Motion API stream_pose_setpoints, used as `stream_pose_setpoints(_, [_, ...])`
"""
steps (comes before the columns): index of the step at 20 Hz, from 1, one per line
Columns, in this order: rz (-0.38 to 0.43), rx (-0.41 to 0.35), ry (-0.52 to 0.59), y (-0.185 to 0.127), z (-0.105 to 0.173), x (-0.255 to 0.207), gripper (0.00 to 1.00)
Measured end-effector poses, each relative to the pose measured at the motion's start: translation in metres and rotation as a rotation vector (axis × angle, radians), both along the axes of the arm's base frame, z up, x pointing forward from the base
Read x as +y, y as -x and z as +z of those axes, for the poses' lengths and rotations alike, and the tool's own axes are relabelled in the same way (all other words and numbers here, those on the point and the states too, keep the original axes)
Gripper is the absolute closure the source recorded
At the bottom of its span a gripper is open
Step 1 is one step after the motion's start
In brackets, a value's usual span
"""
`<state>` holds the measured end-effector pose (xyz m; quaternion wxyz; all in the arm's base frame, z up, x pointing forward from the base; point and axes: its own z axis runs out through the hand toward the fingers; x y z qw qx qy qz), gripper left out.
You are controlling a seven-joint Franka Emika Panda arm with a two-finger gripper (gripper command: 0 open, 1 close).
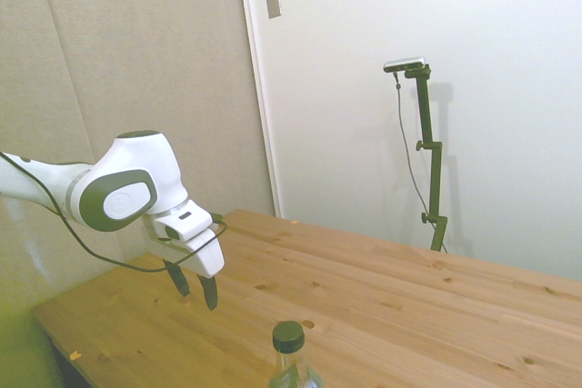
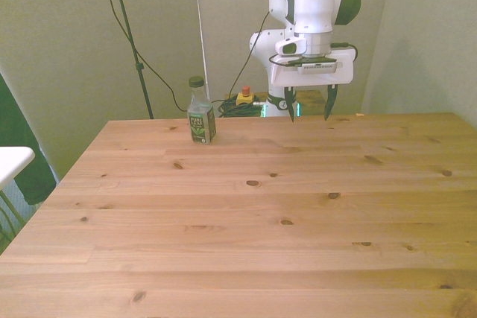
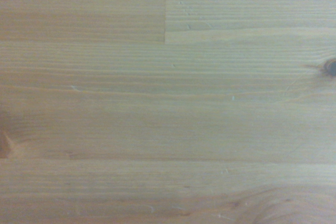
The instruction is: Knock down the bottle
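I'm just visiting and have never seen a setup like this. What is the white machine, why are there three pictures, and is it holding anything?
The white machine is a robot arm, ending in a gripper with two dark fingers, open and empty. The three pictures show one moment from three cameras: one off to the side, one across the table facing the robot, and one on the wrist looking straight down at bare wooden table. On the table stands a small clear bottle with a black cap and green label, upright, toward the front view's left of the gripper and apart from it. Nothing is held.
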<state>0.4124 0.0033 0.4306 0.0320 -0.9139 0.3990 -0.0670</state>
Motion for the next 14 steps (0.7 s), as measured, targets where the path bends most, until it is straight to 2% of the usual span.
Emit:
stream_pose_setpoints(4, [0.026, 0.012, 0.012, 0.006, -0.003, 0.004, 0.0])
stream_pose_setpoints(5, [0.037, 0.015, 0.015, 0.011, -0.005, 0.008, 1.0])
stream_pose_setpoints(8, [0.044, 0.01, 0.032, 0.036, -0.007, 0.008, 1.0])
stream_pose_setpoints(14, [-0.021, 0.002, 0.047, 0.074, 0.004, -0.027, 1.0])
